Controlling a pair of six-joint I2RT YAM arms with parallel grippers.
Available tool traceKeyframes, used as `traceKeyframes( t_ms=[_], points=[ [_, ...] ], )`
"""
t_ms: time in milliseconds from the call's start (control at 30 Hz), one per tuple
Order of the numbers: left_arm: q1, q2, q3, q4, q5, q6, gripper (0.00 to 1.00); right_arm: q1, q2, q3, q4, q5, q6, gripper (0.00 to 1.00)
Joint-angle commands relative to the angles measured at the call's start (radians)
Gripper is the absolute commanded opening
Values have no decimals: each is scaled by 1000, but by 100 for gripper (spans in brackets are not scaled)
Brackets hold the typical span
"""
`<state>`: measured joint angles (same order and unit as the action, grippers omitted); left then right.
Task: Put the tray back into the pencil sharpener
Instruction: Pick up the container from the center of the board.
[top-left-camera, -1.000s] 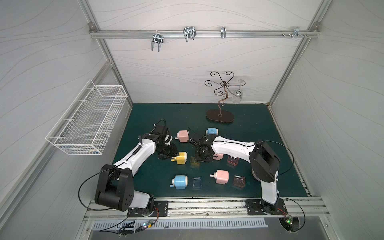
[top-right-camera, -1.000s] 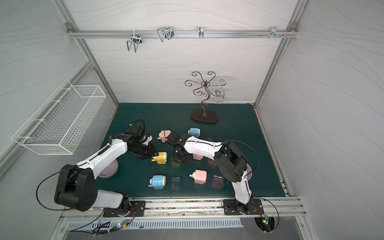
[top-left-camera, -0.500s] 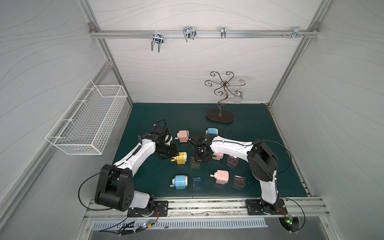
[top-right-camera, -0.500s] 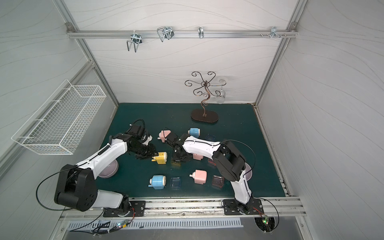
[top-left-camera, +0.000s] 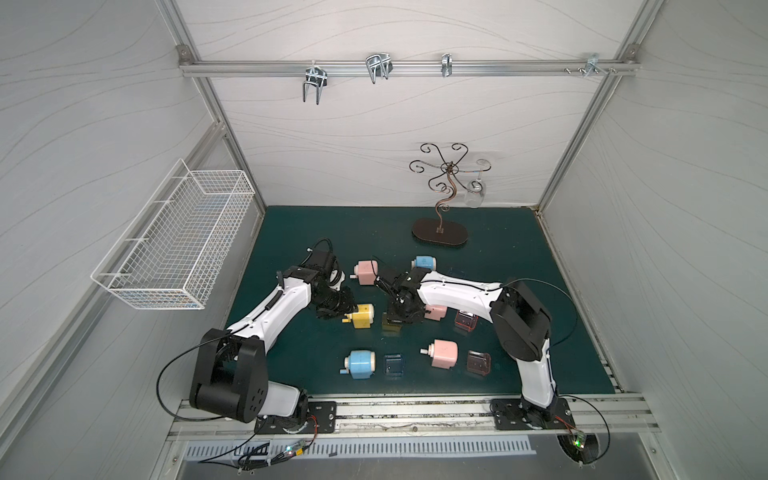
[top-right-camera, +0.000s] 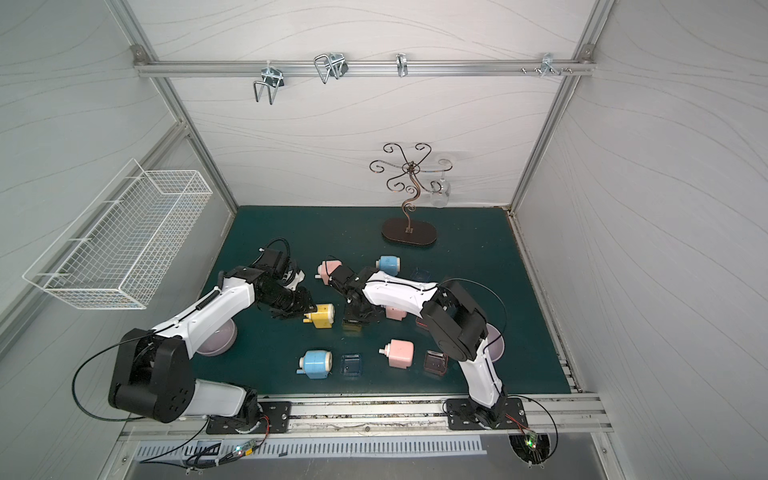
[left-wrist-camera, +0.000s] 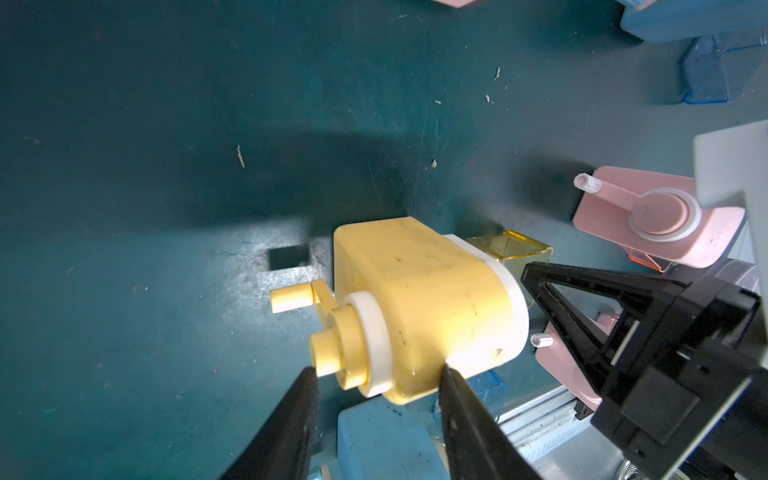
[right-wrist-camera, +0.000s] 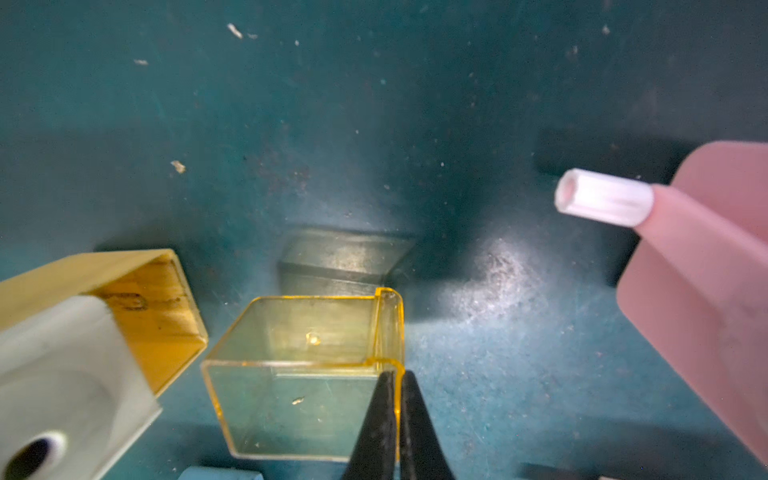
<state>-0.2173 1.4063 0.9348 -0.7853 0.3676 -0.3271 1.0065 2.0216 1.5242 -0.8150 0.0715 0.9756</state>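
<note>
Near the middle of the dark green surface (top-left-camera: 316, 232), the clear yellow plastic tray (right-wrist-camera: 299, 374) lies just beside the open slot of the yellow crank pencil sharpener (left-wrist-camera: 424, 307), not yet inside and slightly skewed to it. The right pincer (right-wrist-camera: 395, 374) is closed tight on the tray's lipped end wall. The left pincer (left-wrist-camera: 378, 369) is narrowed onto the sharpener's crank end, seemingly bracing it. To insert well, square the tray's leading end with the slot, keep it flat on the surface, then push straight and slowly while the left holds firm. The thin-wall pinch may let the tray pivot, and a skewed entry would likely jam.
</note>
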Motion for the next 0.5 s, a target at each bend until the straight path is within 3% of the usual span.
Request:
traceKeyframes(
  t_ms=[0,100,300,467],
  points=[
    [-3,33,2,-20,-34,17,50,5,25,42,-70,37,-19,7],
    [-2,33,2,-19,-33,18,50,15,44,107,-135,81,-49,0],
    [-2,33,1,-19,-30,18,50,51,87,261,-284,206,-104,0],
    [-2,34,1,-16,-25,17,50,55,107,293,-318,212,-121,0]
  ],
)
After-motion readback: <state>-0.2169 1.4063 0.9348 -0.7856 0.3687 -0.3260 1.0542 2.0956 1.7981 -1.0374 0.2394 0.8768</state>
